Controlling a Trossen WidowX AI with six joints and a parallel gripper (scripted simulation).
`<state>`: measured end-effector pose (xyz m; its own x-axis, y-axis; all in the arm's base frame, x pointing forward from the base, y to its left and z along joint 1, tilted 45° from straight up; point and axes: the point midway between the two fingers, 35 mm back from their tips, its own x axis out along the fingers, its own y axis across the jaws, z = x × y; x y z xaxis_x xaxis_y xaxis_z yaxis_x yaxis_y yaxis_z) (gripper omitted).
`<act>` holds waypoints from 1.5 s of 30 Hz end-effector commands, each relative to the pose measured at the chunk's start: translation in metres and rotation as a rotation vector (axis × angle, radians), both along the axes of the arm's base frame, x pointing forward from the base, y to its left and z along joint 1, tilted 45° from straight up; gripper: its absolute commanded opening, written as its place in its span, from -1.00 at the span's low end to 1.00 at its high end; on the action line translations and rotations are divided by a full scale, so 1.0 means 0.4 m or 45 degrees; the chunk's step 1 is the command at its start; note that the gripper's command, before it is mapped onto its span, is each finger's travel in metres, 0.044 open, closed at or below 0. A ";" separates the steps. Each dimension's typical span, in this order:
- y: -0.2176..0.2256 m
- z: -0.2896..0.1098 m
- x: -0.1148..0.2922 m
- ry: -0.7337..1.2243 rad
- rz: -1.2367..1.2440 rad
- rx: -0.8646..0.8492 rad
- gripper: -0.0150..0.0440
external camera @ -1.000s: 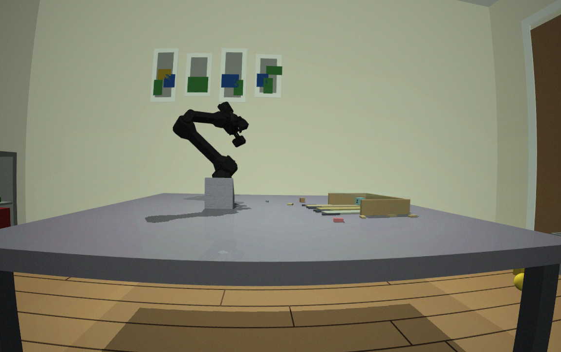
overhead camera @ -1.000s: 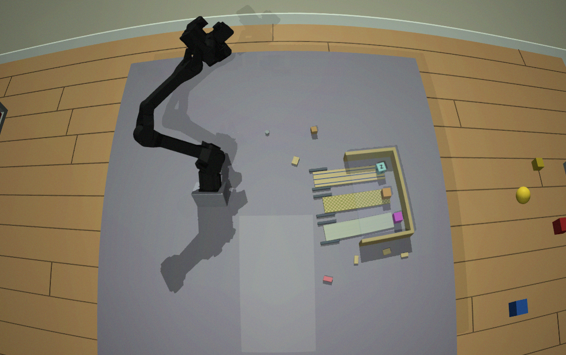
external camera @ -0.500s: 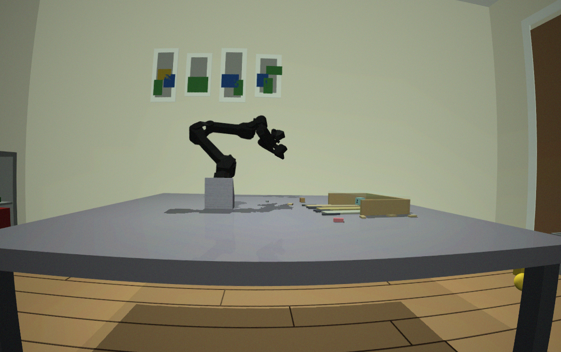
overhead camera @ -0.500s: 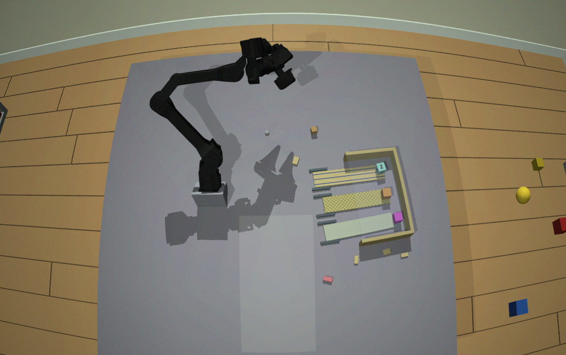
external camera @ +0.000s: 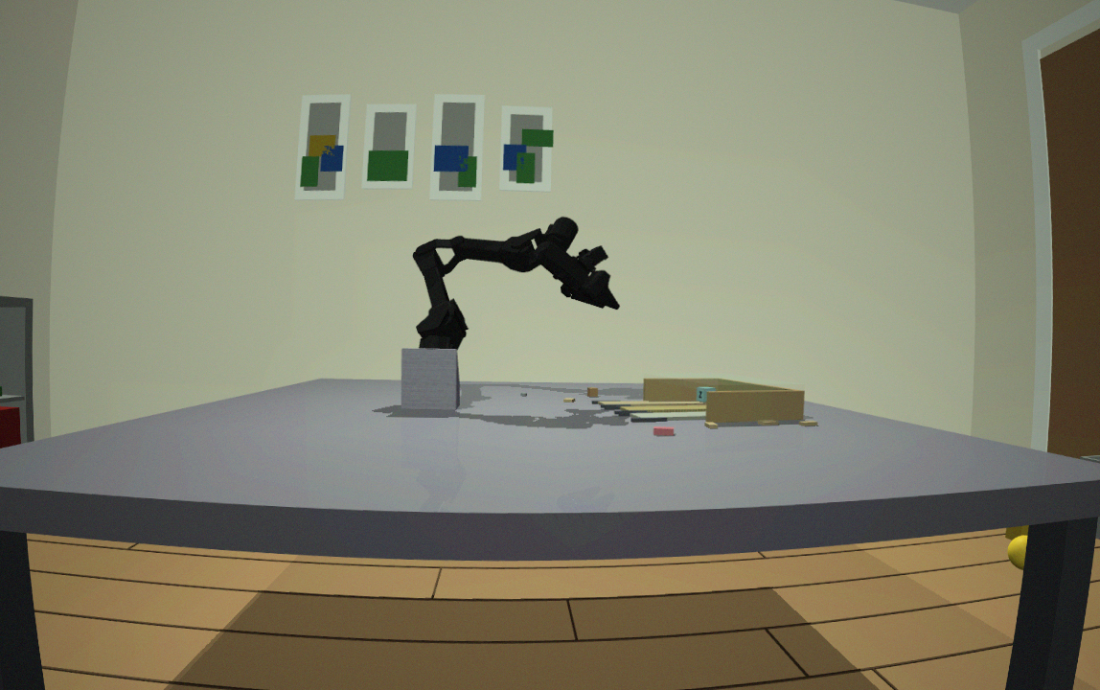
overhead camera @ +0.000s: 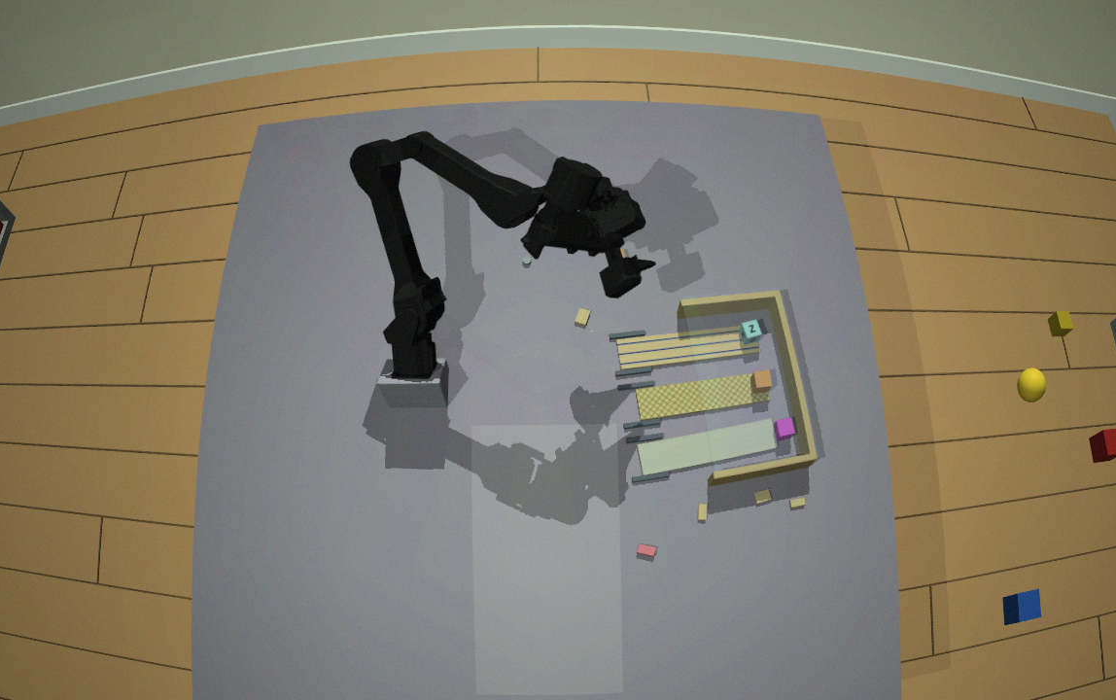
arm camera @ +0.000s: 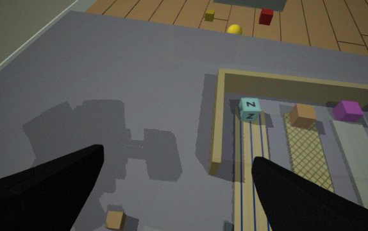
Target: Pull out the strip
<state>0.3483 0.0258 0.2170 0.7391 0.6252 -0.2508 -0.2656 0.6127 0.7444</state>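
Three strips are laid side by side inside the tan U-shaped fence [overhead camera: 792, 366], one cube parked at the far end of each. The labelled cube [arm camera: 250, 109], teal and marked Z, is sat on the blue-lined striped strip [overhead camera: 683, 346]; an orange cube [arm camera: 302, 115] is on the crosshatched strip [arm camera: 306, 151], a purple cube [arm camera: 347, 111] by the pale green strip [arm camera: 360, 160]. The gripper [overhead camera: 632, 271] is held wide open, nothing gripped, up in the air short of the strips' near ends.

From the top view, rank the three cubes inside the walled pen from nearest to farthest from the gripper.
Gripper is open, above the table.
1. Labelled cyan cube, striped strip, nearest pen corner.
2. Orange cube, middle checkered strip.
3. Magenta cube, plain pale strip, far side.
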 end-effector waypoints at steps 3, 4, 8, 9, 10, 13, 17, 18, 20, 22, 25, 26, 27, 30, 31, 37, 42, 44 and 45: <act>-0.164 -0.184 -0.005 0.118 -0.154 -0.082 0.86; -0.192 -0.216 -0.012 0.139 -0.181 -0.093 0.86; -0.277 -0.317 -0.051 0.209 -0.264 -0.122 0.86; -0.281 -0.321 -0.053 0.212 -0.268 -0.123 0.86; -0.281 -0.321 -0.053 0.212 -0.268 -0.123 0.86; -0.281 -0.321 -0.053 0.212 -0.268 -0.123 0.86; -0.281 -0.321 -0.053 0.212 -0.268 -0.123 0.86; -0.279 -0.323 -0.050 0.219 -0.260 -0.124 0.78; -0.264 -0.332 -0.030 0.270 -0.201 -0.138 0.60; -0.237 -0.345 -0.002 0.348 -0.106 -0.162 0.42; -0.188 -0.362 0.031 0.461 0.050 -0.202 0.15; -0.170 -0.367 0.039 0.498 0.105 -0.216 0.06; -0.151 -0.371 0.046 0.534 0.161 -0.230 -0.03; -0.091 -0.381 0.060 0.639 0.339 -0.274 -0.29; -0.070 -0.383 0.062 0.673 0.401 -0.289 -0.38; 0.043 -0.381 0.051 0.844 0.753 -0.362 -0.49; 0.051 -0.375 0.049 0.849 0.764 -0.363 -0.49; 0.051 -0.375 0.049 0.849 0.764 -0.363 -0.49; 0.051 -0.375 0.049 0.849 0.764 -0.363 -0.49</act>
<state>0.3685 0.0466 0.0666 -0.0163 0.7111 -0.7029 -0.1652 0.6914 0.7034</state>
